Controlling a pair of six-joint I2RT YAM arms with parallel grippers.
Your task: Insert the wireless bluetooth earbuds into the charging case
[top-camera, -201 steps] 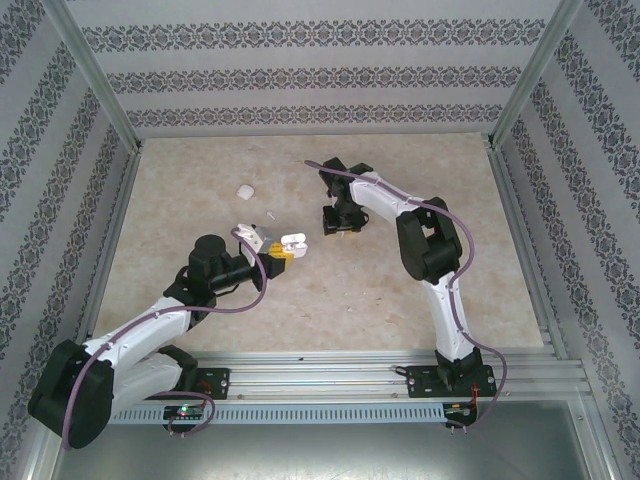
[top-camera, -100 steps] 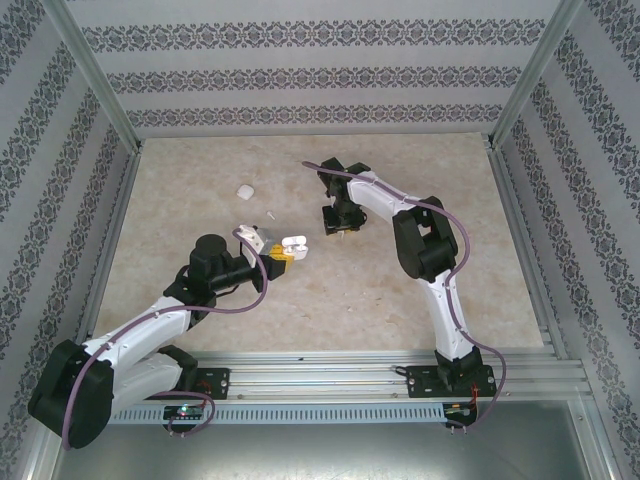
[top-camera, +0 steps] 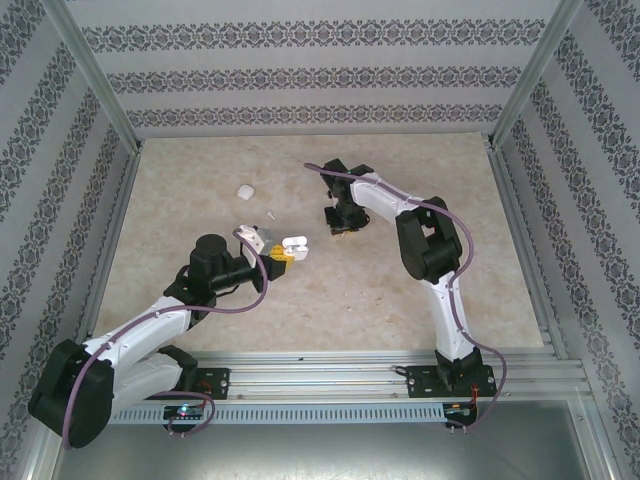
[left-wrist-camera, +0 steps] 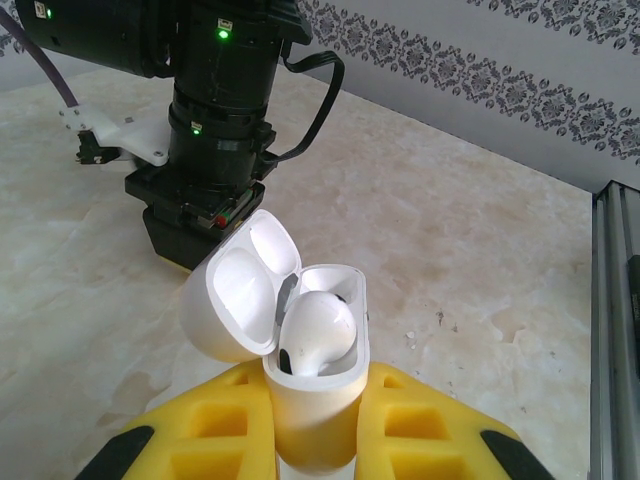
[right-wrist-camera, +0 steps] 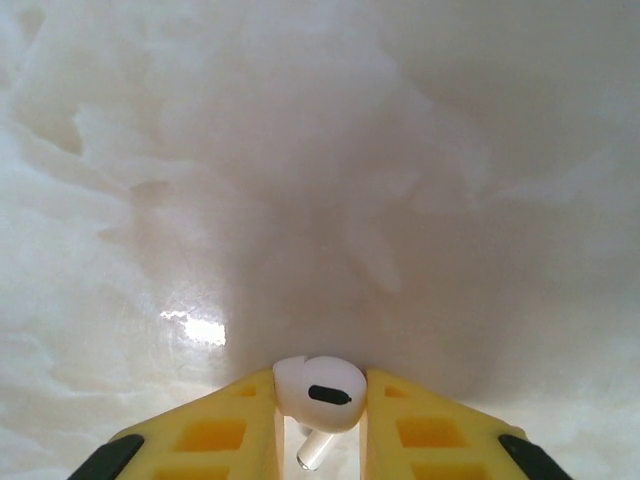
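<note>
Our left gripper point(left-wrist-camera: 317, 375) is clenched on the charging case point(left-wrist-camera: 312, 415), its yellow pads point(left-wrist-camera: 225, 425) pressed to both sides, holding the case upright. The lid point(left-wrist-camera: 240, 300) is swung open to the left, and the seated earbud point(left-wrist-camera: 318, 332) rests head-up in the mouth of the case. From above, we see this left gripper point(top-camera: 278, 259) holding the case point(top-camera: 293, 243) over the table point(top-camera: 380, 290), a little left of its middle.

Our right gripper point(right-wrist-camera: 320, 383) is closed on the pinched earbud point(right-wrist-camera: 322, 396), squeezed between the yellow fingers point(right-wrist-camera: 215, 435) with its stem pointing back between them, close over the pale marbled table point(right-wrist-camera: 300, 150). In the top view, the right gripper point(top-camera: 340, 228) points down just right of the case, apart from it.

Farther off to the left lies a tiny white piece point(top-camera: 270, 213), too small for us to identify. Beyond it, farther and more to the left, sits a small white rounded case point(top-camera: 243, 189).
</note>
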